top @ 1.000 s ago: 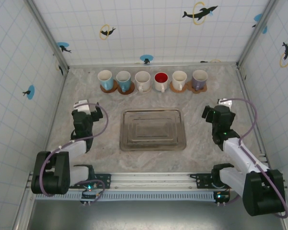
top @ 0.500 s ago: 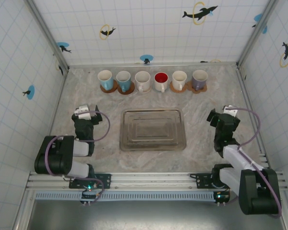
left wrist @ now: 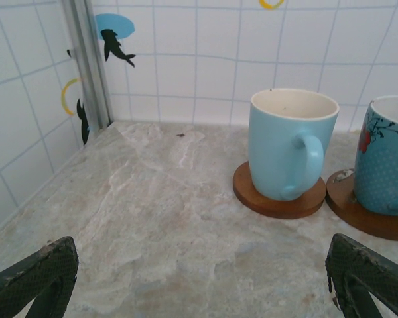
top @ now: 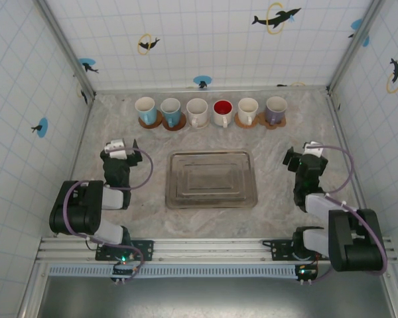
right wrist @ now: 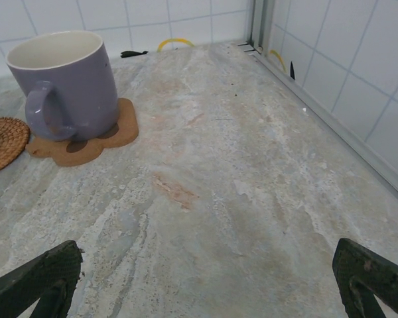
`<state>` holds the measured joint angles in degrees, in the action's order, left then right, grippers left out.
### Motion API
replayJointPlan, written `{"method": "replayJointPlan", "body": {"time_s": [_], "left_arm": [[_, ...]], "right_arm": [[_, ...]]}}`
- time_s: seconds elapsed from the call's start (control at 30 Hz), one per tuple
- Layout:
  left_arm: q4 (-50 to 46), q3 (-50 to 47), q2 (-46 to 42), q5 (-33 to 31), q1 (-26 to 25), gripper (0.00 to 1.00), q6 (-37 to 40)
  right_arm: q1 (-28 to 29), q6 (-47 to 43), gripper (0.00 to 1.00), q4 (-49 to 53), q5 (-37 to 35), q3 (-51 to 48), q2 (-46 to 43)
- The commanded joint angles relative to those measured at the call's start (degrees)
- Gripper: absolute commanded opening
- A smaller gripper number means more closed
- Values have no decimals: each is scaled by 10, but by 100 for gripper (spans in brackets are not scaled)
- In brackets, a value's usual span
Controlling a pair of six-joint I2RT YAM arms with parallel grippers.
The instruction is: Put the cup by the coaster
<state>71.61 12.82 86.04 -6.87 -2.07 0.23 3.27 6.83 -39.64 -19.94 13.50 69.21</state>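
Six cups line the back of the table. The light blue cup (top: pixel 144 106) (left wrist: pixel 292 142) stands on a round wooden coaster (left wrist: pixel 278 199), with a dotted blue cup (top: pixel 170 109) (left wrist: pixel 388 159) on another coaster beside it. A white cup (top: pixel 197 111) and a red-lined cup (top: pixel 221 111) appear to stand straight on the table. The cream cup (top: pixel 247 110) and the purple cup (top: pixel 276 109) (right wrist: pixel 69 83) sit on coasters, the purple one's (right wrist: pixel 86 142) flower-shaped. My left gripper (top: pixel 118 148) (left wrist: pixel 202 281) and right gripper (top: pixel 306 154) (right wrist: pixel 205 281) are open and empty, well short of the cups.
A steel tray (top: pixel 211 179) lies empty in the middle between the arms. Tiled walls close the table on the left, back and right, with metal corner posts (left wrist: pixel 86 66). A woven coaster (right wrist: pixel 1 142) shows left of the purple cup.
Both arms have moved only slightly, and both grippers have stayed open. The cups have not moved.
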Motion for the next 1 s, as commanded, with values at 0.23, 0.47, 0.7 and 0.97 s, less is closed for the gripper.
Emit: {"method": "replayJointPlan", "body": {"time_s": [0.23, 0.47, 0.7, 0.97], "left_arm": [[-27, 12, 6, 12, 5, 97, 13], [-27, 13, 6, 12, 5, 97, 13], [-28, 12, 5, 12, 6, 98, 13], [-28, 12, 5, 12, 6, 98, 13]], "right_arm": [[-9, -28, 100, -139, 30, 44, 98], [-9, -21, 100, -206, 18, 28, 148], [-10, -24, 100, -185, 24, 40, 149], [-8, -23, 100, -185, 18, 41, 150]]}}
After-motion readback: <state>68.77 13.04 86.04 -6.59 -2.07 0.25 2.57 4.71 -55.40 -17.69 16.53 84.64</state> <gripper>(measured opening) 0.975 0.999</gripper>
